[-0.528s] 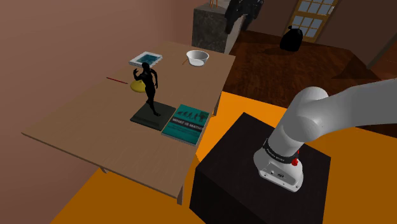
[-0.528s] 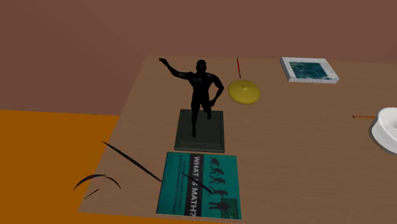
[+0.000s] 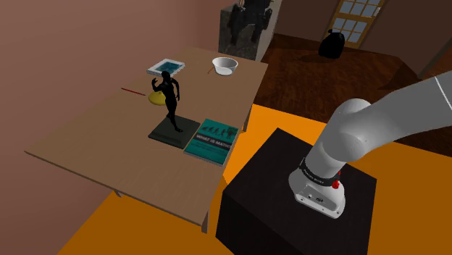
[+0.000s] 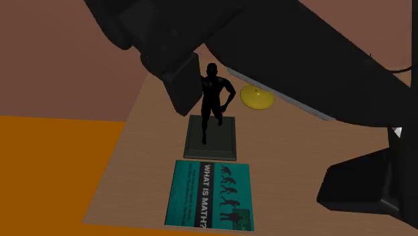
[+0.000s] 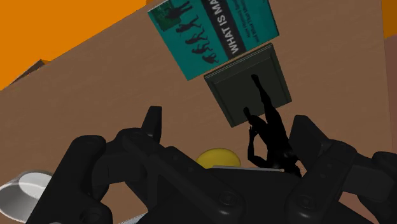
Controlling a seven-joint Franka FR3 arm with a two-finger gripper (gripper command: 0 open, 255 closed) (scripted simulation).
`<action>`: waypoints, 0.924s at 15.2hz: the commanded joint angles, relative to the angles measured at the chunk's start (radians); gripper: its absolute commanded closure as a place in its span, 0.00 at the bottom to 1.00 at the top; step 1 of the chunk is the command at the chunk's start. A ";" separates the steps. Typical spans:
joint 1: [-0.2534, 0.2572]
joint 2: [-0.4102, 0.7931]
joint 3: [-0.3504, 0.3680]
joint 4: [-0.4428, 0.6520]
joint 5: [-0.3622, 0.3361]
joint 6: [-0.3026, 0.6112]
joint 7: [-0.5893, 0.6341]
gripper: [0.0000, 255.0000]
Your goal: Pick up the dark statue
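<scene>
Plainly, in the shoulder view the statue [image 3: 172, 100] stands upright left of the frame's centre, on its flat base [image 3: 168, 135], on the bench [image 3: 94, 145]. A teal book [image 3: 211, 141] lies just beside the base, toward the frame's right. A yellow disc [image 3: 156, 98] sits behind the figure, and a white bowl [image 3: 224, 66] is higher up. The arm [image 3: 377, 127] rises from the stand at lower right and runs off the right edge.

In the second exterior view the statue is at upper centre with the book below its base. The arm's dark bulk crosses the top and right of the frame and overlaps the figure's side in the picture. Whether they touch cannot be told here.

In the wrist view the tool [image 5: 229, 127] has its fingers standing apart and holds nothing. The statue shows beyond them, untouched, with the book past its base.

The figure looks stiff and smooth, so probably slippery, and its thin limbs are likely the weak parts. The slab base probably carries most of the weight. The torso or waist seems the soundest place to clamp, square across the body rather than on an arm.
</scene>
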 commanded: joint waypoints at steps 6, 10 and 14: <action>0.012 0.247 0.043 0.106 0.043 0.109 0.085 0.00; 0.020 0.395 0.064 0.195 0.060 0.151 0.132 0.00; 0.029 0.548 0.082 0.305 0.071 0.178 0.177 0.00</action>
